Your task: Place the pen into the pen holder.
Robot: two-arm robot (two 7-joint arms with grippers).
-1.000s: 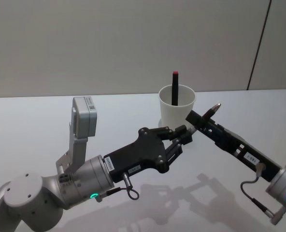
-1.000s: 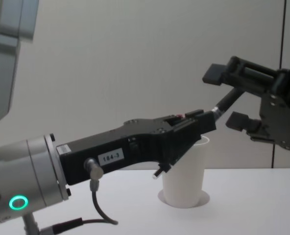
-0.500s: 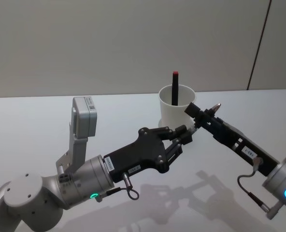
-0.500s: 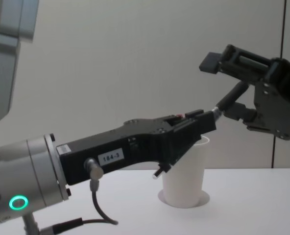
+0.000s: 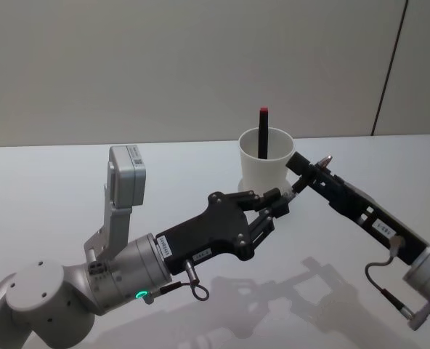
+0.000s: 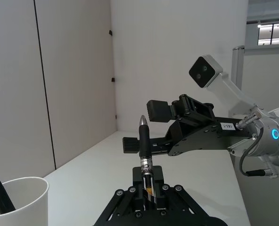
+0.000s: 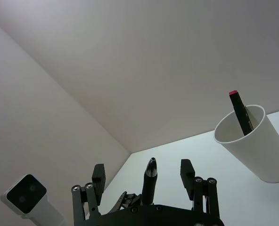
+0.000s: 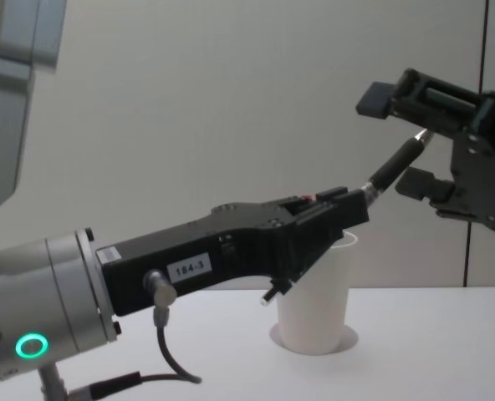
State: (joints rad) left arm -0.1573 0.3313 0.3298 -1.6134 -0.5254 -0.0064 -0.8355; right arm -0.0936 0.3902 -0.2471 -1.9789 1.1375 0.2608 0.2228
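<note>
1. White table (image 5: 55,189) and a plain pale wall (image 5: 128,65) are seen; the cup (image 5: 266,171) stands upright on the table, and a red-capped marker (image 5: 262,134) already leans inside it
2. The pen (image 8: 395,167) is clamped by its lower end in the left gripper (image 5: 280,200). It is held in the air just in front of the cup, not yet in it, and slants up towards the right gripper (image 7: 143,170)
3. The right gripper's jaws are spread wide on either side of the pen's tip end, and nothing is gripped
4. The pen could be dropped if it is released by the left gripper before the right jaws are firmly closed. A hold taken only on the tapered tip could let it pivot or slip. The light cup could be knocked over by either arm, and entry could be blocked by the marker
5. Against half a second earlier, the right gripper is found farther right and slightly higher in the chest view, so less of the pen lies between its jaws. The left gripper, pen and cup are unchanged
</note>
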